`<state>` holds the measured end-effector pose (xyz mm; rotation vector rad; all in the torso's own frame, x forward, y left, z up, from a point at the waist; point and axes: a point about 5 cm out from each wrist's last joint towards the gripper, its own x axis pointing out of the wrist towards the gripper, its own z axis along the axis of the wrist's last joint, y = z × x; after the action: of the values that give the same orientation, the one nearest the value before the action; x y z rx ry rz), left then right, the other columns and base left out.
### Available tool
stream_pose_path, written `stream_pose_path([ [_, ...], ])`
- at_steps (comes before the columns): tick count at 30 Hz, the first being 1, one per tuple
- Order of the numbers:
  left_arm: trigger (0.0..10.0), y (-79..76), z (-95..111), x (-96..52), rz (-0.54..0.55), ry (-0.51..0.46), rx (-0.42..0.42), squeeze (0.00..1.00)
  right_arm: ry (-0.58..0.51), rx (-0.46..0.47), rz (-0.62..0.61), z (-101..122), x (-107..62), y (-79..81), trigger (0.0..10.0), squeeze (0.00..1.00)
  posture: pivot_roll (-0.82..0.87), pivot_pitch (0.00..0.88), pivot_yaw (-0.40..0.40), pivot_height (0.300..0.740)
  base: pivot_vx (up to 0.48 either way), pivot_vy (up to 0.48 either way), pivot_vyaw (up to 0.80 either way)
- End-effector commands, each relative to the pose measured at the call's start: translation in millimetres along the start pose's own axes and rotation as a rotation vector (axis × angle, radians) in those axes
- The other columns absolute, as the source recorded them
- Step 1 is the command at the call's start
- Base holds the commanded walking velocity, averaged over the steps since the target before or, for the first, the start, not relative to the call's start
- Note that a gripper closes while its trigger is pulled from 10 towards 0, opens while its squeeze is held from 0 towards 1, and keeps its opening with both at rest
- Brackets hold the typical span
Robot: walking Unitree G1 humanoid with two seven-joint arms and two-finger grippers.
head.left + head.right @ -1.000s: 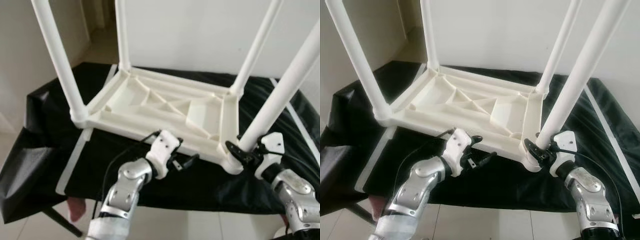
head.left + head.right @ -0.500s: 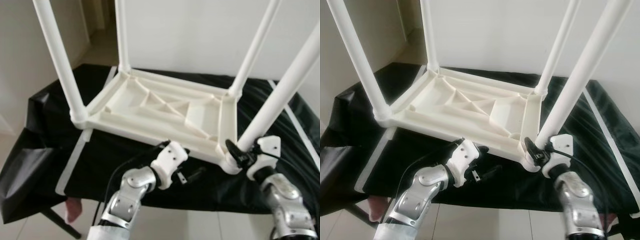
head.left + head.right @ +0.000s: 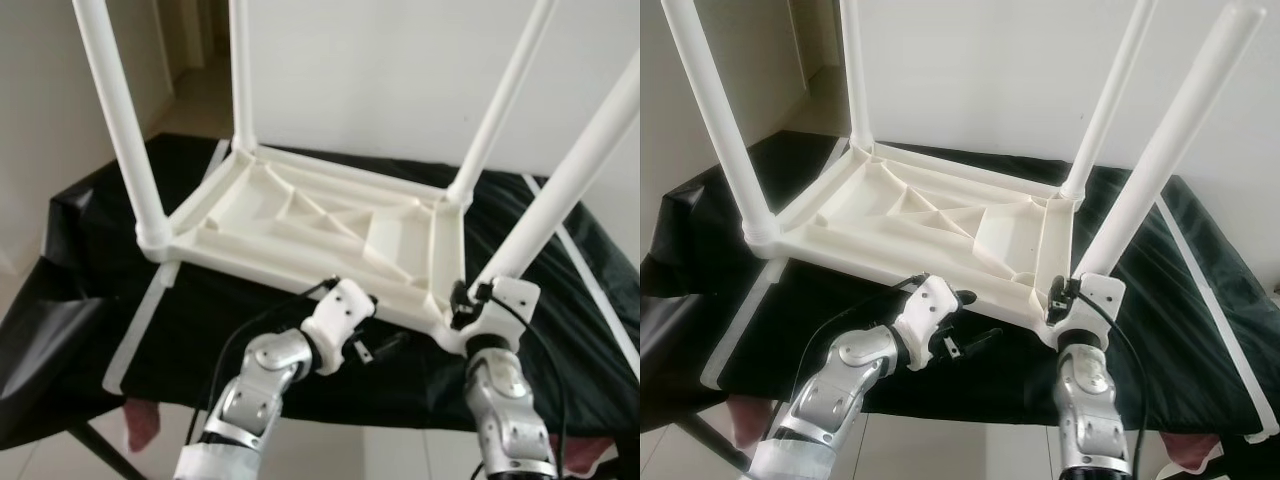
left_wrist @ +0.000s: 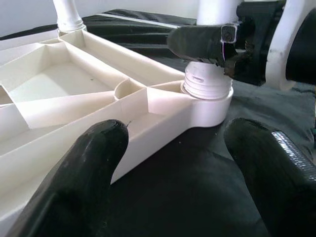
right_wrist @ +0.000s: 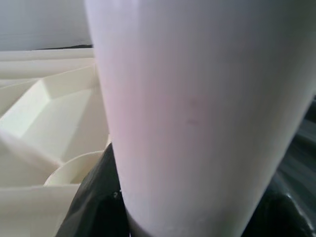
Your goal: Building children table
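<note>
Leg (image 3: 560,195) within right claw (image 3: 462,305).

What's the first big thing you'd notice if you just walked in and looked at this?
A white plastic table lies upside down on a black cloth, its four legs poking straight up. The right end effector grips the bottom of the near right leg, where it joins the corner. The left end effector hangs open just in front of the table's near edge.
</note>
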<state>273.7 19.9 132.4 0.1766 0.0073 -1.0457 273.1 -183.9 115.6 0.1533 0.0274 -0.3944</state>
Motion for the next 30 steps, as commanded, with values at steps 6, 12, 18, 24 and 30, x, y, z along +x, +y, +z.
stream_pose_path([
  [6,10.0,3.4,1,1.8,0.117,-0.008,-0.006,0.0,0.06,0.022,-0.035,-12,-5.2,8.5,10.0,0.0,0.01,0.0,-0.061,0.74,0.0,0.0,0.0],
  [12,10.0,5.6,2,1.8,0.116,-0.014,-0.011,0.0,0.013,-0.018,-0.028,-5,-2.5,5.7,10.0,1.0,0.01,0.0,-0.057,0.74,0.0,0.0,0.0],
  [18,10.0,7.9,4,1.9,0.117,-0.015,-0.005,0.0,-0.037,-0.026,0.018,2,-0.5,1.8,10.0,1.0,0.0,0.0,-0.053,0.74,0.0,0.0,0.0],
  [24,10.0,6.2,5,1.2,0.102,-0.017,0.002,0.0,-0.079,-0.03,0.115,7,-1.1,-11.9,10.0,1.0,0.0,0.0,-0.045,0.74,0.0,0.0,0.0],
  [30,10.0,5.6,5,-0.6,0.088,-0.019,0.016,0.0,-0.087,-0.053,0.207,8,0.8,-21.3,10.0,1.0,0.0,0.0,-0.039,0.74,0.0,0.0,0.0],
])
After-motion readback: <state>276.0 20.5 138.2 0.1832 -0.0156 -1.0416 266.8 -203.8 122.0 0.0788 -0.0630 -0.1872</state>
